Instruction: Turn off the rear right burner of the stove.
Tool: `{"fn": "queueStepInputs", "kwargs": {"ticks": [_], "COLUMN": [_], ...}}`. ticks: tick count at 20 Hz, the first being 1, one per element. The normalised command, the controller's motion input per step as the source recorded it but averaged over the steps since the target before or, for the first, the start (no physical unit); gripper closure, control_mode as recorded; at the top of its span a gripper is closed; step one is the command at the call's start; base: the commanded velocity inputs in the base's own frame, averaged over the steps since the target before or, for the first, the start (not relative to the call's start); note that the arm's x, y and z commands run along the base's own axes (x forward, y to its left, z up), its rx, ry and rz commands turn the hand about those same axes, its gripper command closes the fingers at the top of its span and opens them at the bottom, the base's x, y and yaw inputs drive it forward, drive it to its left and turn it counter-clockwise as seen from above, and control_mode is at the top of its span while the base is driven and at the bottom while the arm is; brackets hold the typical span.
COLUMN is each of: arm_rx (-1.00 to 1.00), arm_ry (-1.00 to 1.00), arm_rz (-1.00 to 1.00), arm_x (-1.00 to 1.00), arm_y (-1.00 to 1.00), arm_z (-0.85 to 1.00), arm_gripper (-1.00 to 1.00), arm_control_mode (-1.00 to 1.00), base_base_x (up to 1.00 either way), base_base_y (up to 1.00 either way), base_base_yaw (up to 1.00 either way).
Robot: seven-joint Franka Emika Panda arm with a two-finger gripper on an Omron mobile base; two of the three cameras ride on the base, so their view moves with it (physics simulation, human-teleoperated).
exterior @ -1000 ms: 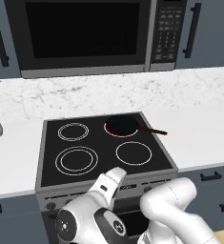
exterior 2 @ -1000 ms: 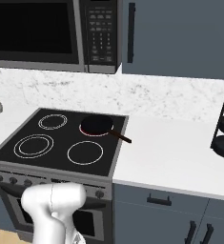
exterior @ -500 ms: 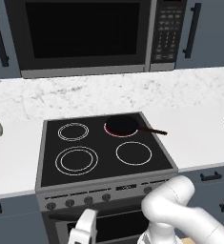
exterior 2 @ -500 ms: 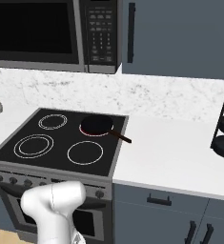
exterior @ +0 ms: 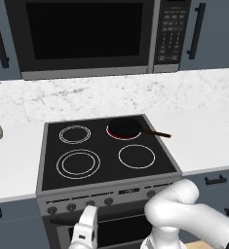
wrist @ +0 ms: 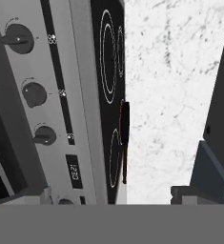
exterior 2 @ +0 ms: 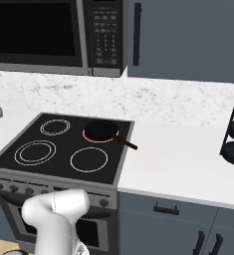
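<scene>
We find the gripper [exterior: 86,228] low before the stove [exterior: 62,177], jaws apart, holding nothing. The rear right burner [exterior: 117,136] glows under a pan [exterior: 125,128]. Risk: choosing the wrong knob [wrist: 19,39].

Microwave [exterior: 86,36] above; black pan [exterior: 125,128] on cooktop.

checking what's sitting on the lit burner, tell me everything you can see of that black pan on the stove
The pan is small, round, matte black and looks shallow, with a thin dark straight handle pointing right, its tip just past the cooktop's edge. It sits flat on the rear right burner of the stove, covering most of it, so only a red glow shows along its front rim. It looks empty, and nothing else touches it.
</scene>
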Motion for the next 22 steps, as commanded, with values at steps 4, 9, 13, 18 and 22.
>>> {"fn": "queueStepInputs", "kwargs": {"ticks": [4, 9, 13, 18, 22], "arm_rx": [0.00, 0.00, 0.00, 0.00, 0.00], "arm_ry": [0.00, 0.00, 0.00, 0.00, 0.00], "arm_rz": [0.00, 0.00, 0.00, 0.00, 0.00], "arm_x": [0.59, 0.46, 0.11, 0.02, 0.22], "arm_y": [-0.06, -0.08, 0.00, 0.00, 0.00], "arm_z": [-0.13, -0.26, -0.50, -0.43, -0.13], "arm_gripper": [-1.00, -1.00, -1.00, -1.00, -1.00], "arm_control_mode": [-1.00, -1.00, -1.00, -1.00, -1.00], "base_base_x": [0.00, 0.00, 0.00, 0.00, 0.00], "base_base_y": [0.00, 0.00, 0.00, 0.00, 0.00], "base_base_yaw": [0.00, 0.00, 0.00, 0.00, 0.00]}}
